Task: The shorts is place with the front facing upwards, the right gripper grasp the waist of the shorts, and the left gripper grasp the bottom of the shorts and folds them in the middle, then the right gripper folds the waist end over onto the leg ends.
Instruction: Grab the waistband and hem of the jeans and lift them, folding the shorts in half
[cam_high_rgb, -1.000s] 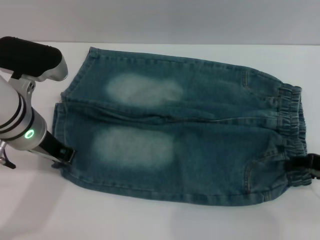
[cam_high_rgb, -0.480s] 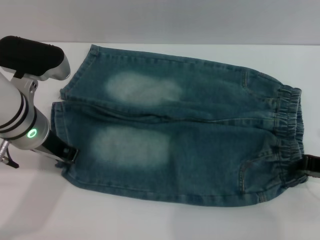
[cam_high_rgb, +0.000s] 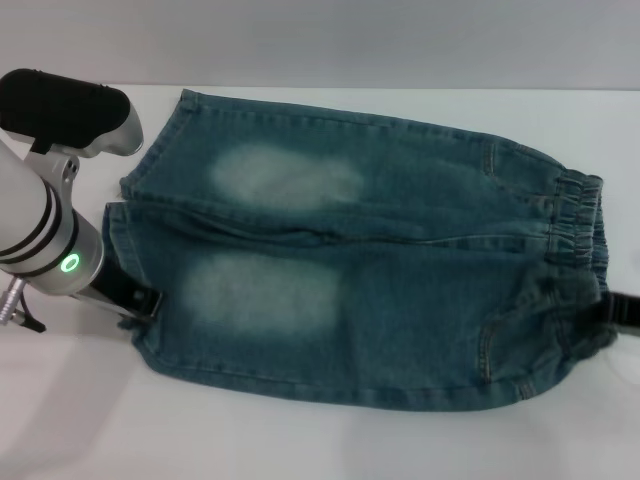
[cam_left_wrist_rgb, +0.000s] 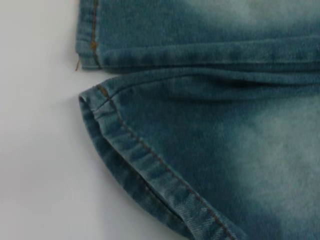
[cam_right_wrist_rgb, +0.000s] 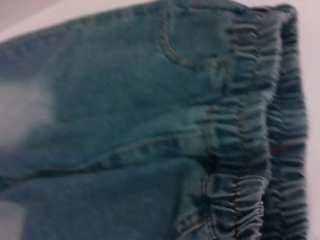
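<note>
Head view: our left gripper (cam_high_rgb: 138, 303) meets the bottom of the shorts (cam_high_rgb: 128, 262), our right gripper (cam_high_rgb: 622, 314) the waist (cam_high_rgb: 578, 262) — ready to fold; the left has clamped; whether the right has, we cannot tell.

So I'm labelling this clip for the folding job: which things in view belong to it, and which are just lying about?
Part of the job:
denim shorts
elastic waist
leg hems
left end effector, at the nearer leg hem
right end effector, at the waist's near corner

Just lying about:
nothing; only the white table beneath
</note>
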